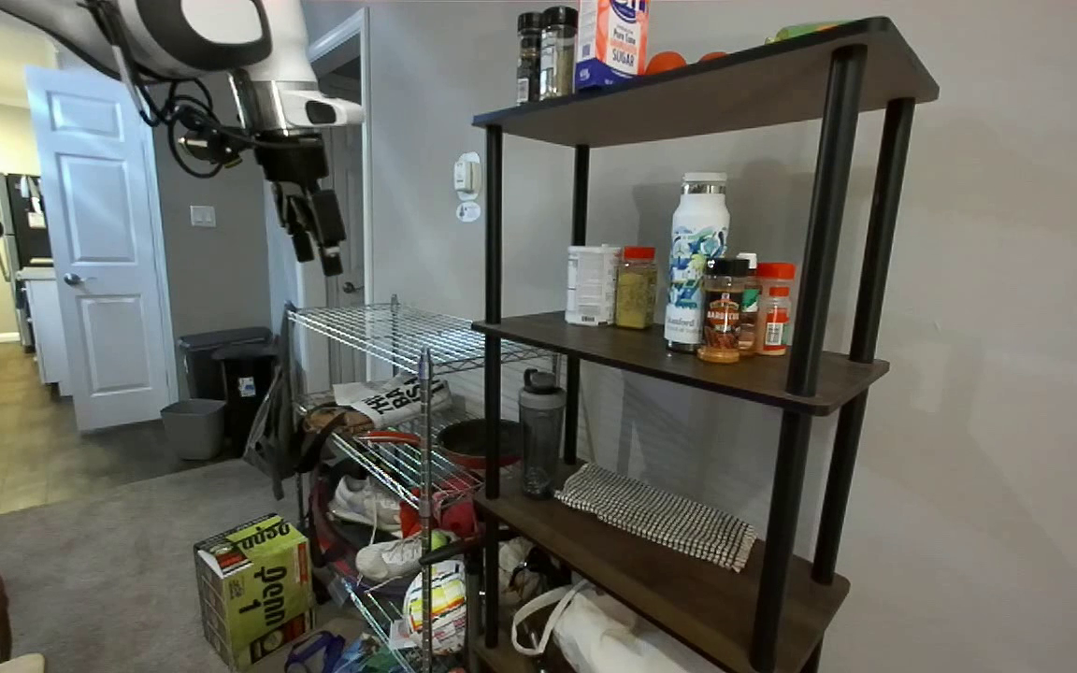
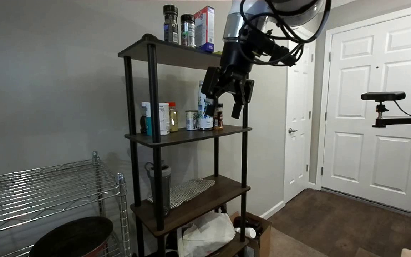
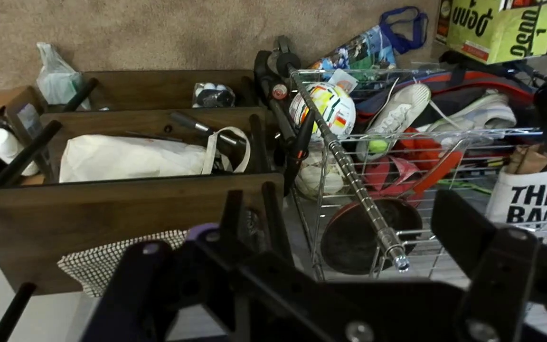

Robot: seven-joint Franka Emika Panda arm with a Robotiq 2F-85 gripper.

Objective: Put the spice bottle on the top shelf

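The black-capped tan bottle best fits the spice bottle; it stands upright on the second board, before the tall white bottle. It also shows in an exterior view. A yellowish red-capped bottle stands farther along that board. The top shelf is the highest brown board and also shows in an exterior view. My gripper hangs in the air, fingers down, apart from the unit; it is open and empty in an exterior view and the wrist view. The wrist view shows no spice bottles.
Two black-capped jars and a sugar box stand on the top shelf. Black posts hold the boards. Red-capped bottles stand beside the tan bottle. A wire rack adjoins the unit.
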